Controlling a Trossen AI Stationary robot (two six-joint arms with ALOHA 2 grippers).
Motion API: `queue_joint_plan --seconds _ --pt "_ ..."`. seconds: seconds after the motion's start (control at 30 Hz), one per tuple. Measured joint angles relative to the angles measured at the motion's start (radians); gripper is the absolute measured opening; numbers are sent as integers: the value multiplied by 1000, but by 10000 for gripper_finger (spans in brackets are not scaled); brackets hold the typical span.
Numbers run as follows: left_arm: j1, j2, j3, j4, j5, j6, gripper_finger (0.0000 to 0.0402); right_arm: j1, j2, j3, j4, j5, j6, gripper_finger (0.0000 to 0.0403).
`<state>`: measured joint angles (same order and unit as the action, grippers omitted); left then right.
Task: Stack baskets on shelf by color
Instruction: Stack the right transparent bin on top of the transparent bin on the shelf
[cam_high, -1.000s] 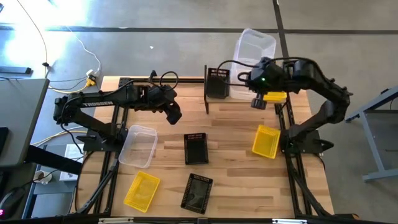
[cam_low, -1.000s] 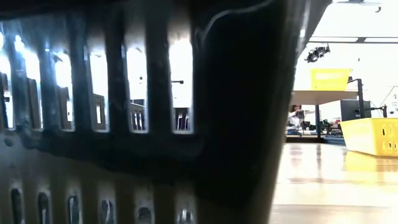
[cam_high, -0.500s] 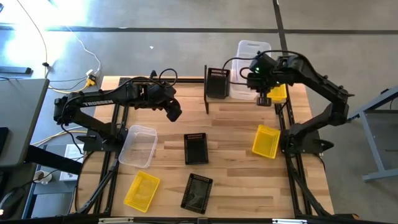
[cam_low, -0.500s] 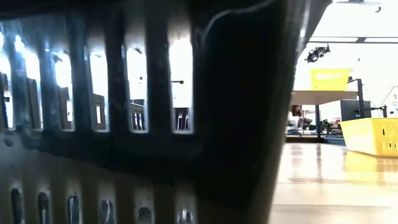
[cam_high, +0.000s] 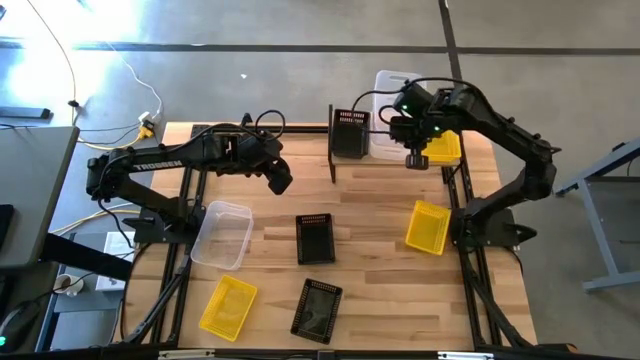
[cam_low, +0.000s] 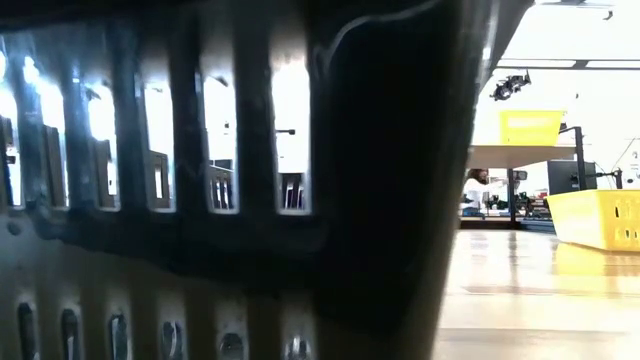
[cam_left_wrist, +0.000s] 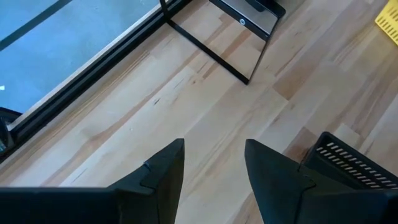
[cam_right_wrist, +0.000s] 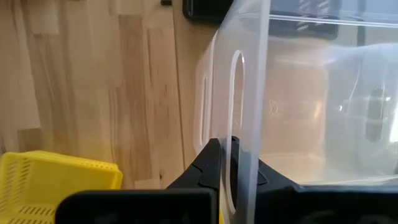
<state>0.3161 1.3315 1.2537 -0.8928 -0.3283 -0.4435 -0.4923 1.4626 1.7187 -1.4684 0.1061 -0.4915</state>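
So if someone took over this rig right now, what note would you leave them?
Right end effector: shut on the wall of a clear tub, at the shelf on the table's far edge, between a black basket and a yellow basket.
Left end effector: open, empty, above bare table.
Loose on the table: one clear tub, two black baskets, two yellow baskets.
Done: one basket per color started.
Left: release the tub, stack the five loose baskets by color.

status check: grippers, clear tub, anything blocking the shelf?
Right gripper shut on clear tub wall, over the shelf. Left gripper open, empty, above the table. Black basket and yellow basket flank the spot; nothing blocking.
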Motion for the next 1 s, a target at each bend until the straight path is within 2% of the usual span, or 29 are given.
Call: queue_joint_plan --seconds 0.23,0.5,1.0 --pt "0 0 0 0 2 1 161 -13 45 0 -30 32 41 0" --pt "0 0 0 0 2 2 161 -19 49 0 -39 -3 42 0" --pt "0 0 0 0 2 2 161 -71 51 0 -70 4 16 0"
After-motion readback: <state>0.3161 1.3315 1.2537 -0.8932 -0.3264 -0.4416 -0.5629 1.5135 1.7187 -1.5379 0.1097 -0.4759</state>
